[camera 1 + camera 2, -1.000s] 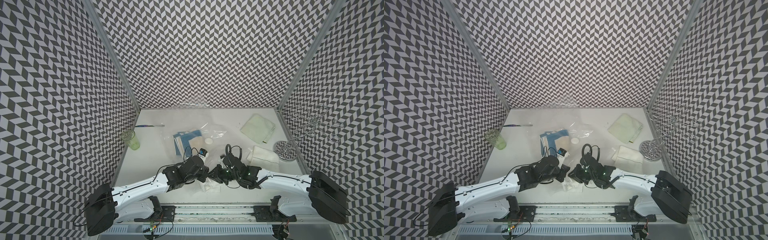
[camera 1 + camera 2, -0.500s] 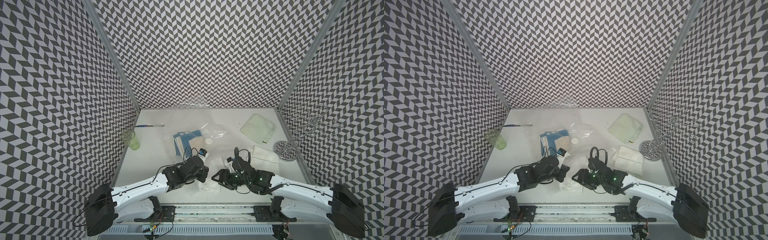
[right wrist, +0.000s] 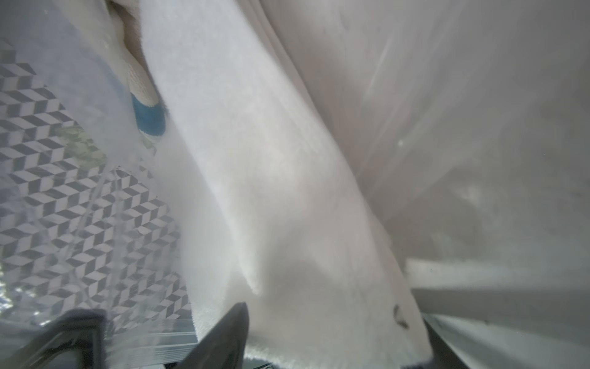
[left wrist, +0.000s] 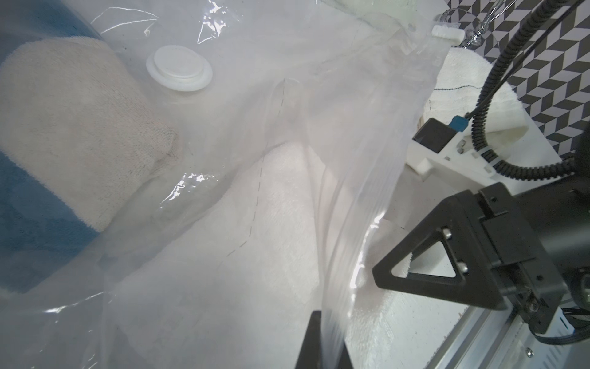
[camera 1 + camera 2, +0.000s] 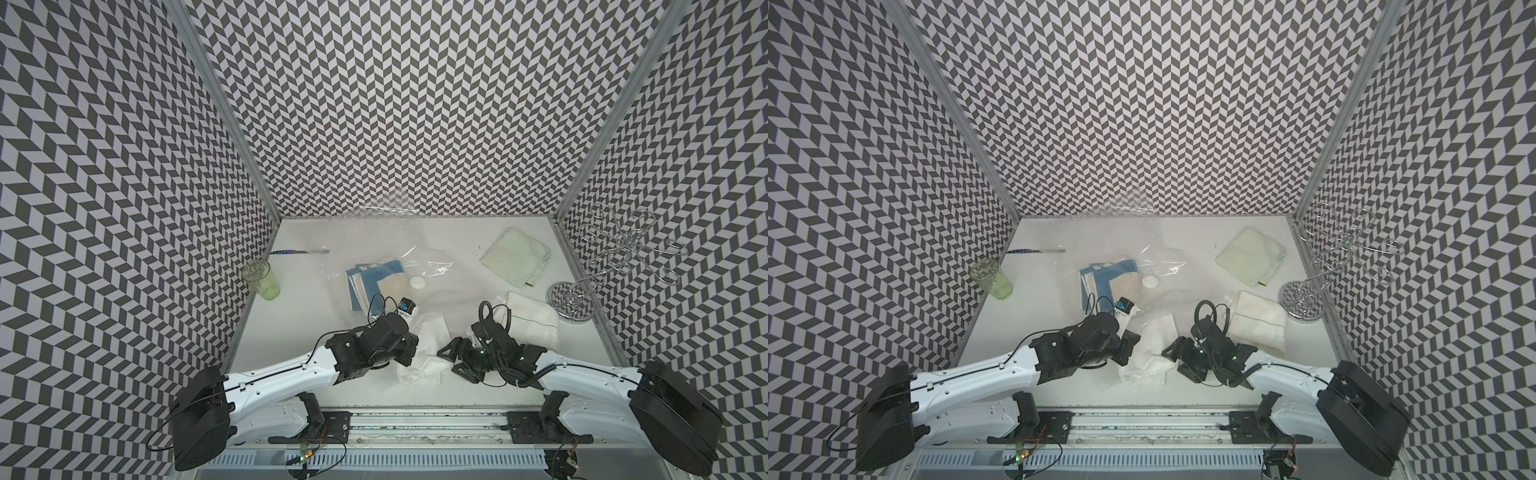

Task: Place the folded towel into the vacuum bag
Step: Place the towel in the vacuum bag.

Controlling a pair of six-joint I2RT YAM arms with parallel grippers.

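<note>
Towel first: the white folded towel [image 5: 428, 334] lies crumpled at the near middle of the surface [image 5: 299, 324], between your two arms. In the left wrist view most of it shows through the clear plastic of the vacuum bag [image 4: 287, 48], while one end sticks out past the bag's zip edge, so it sits only part way in. The bag spreads across the middle of the surface, its round white valve cap [image 5: 417, 283] facing up beside a blue and beige towel [image 5: 374, 282] inside it. Your left tool [image 4: 322, 348] is pinched together on the bag's zip edge. Your right tool [image 5: 451, 365] sits just beside the white towel with its jaws spread apart, gripping nothing. To the right, outside the bag, lie another white towel [image 5: 534, 322] and a pale green cloth [image 5: 515, 257]. A green glass [image 5: 262, 280] stands by the left wall.
</note>
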